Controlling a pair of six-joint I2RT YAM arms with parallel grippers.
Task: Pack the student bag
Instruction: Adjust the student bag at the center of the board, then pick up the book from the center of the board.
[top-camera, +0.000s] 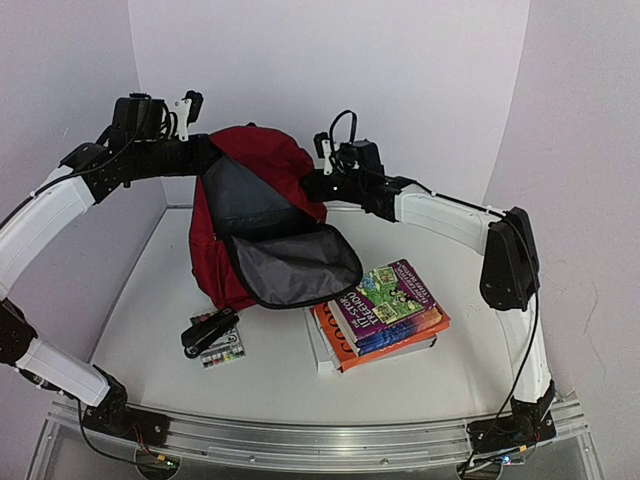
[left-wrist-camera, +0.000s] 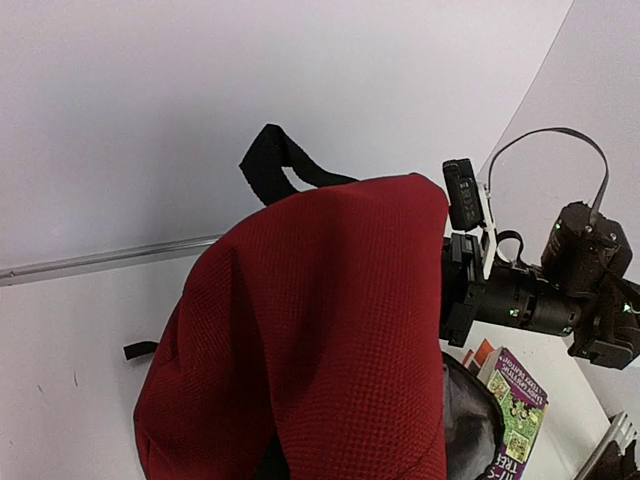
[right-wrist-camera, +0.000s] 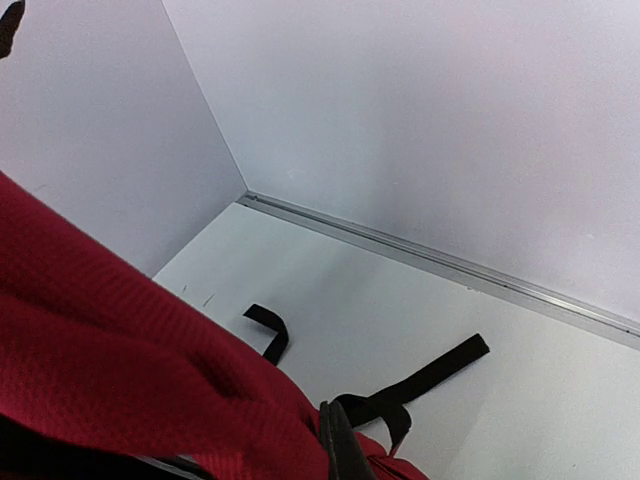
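Closest, along the desk's (top-camera: 450, 370) near edge, runs the rail (top-camera: 320, 440) carrying both arms. Behind it, near-left, lie a black stapler-like tool (top-camera: 208, 330) and a small colour box (top-camera: 222, 352). Books (top-camera: 385, 310) are stacked right of centre. At the far middle the bag (top-camera: 250, 170) stands upright, its grey-lined flap (top-camera: 295, 268) hanging open toward the books. The left claw (top-camera: 205, 150) meets its top-left corner, the right claw (top-camera: 318, 180) its top-right edge.

Left wrist view: red fabric fills the lower middle of the frame. The left claw is closed, and I judge it pinched on that fabric. Across the bag, the right claw (left-wrist-camera: 462, 250) touches its edge.

Right wrist view: one fingertip (right-wrist-camera: 342, 445) lies against red cloth, with a strap (right-wrist-camera: 430, 375) on the desk behind. Those jaws stand narrowly open.

The step looks like spreading the mouth. The right claw should bite rim fabric, not strap. Then both should lift level and draw apart, so the opening faces the books without tipping the bag.
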